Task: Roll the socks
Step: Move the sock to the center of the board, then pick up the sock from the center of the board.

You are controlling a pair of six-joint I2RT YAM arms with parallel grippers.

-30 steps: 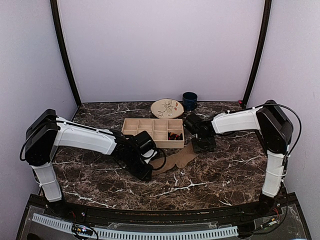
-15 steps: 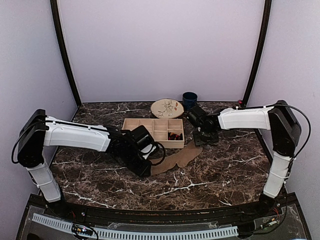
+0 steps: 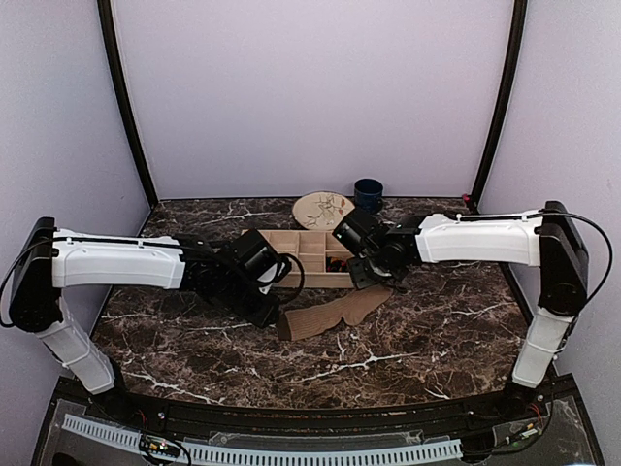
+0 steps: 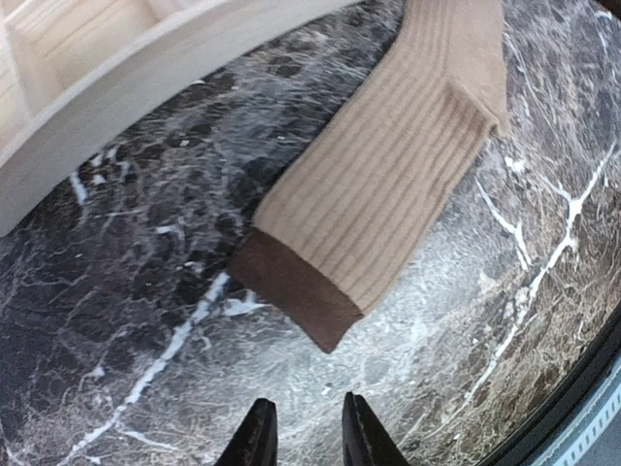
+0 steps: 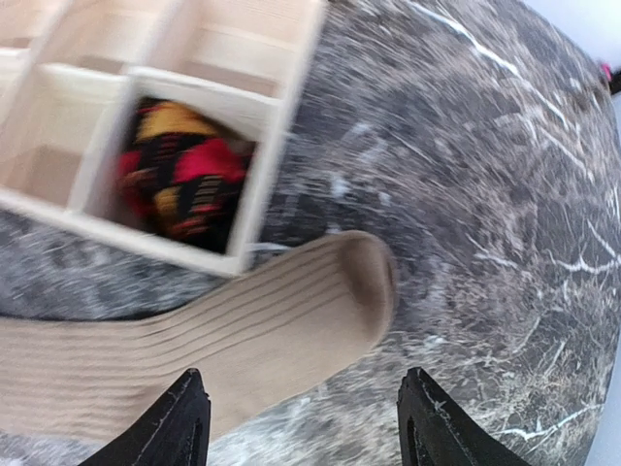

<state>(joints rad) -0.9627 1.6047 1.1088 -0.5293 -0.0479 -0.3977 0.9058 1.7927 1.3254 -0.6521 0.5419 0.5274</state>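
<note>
While the tan sock point(image 3: 335, 312) is laid flat beside the tray point(image 5: 278, 136), the argyle sock point(image 5: 184, 183) is bunched in a corner compartment; right gripper point(image 5: 303, 427) is spread wide, left gripper point(image 4: 303, 439) barely parted, both empty

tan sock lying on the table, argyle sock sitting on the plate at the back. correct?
One thing off: the argyle sock is in a corner compartment of the wooden tray, not on the plate; the right wrist view shows it. The tan sock does lie on the table.
</note>
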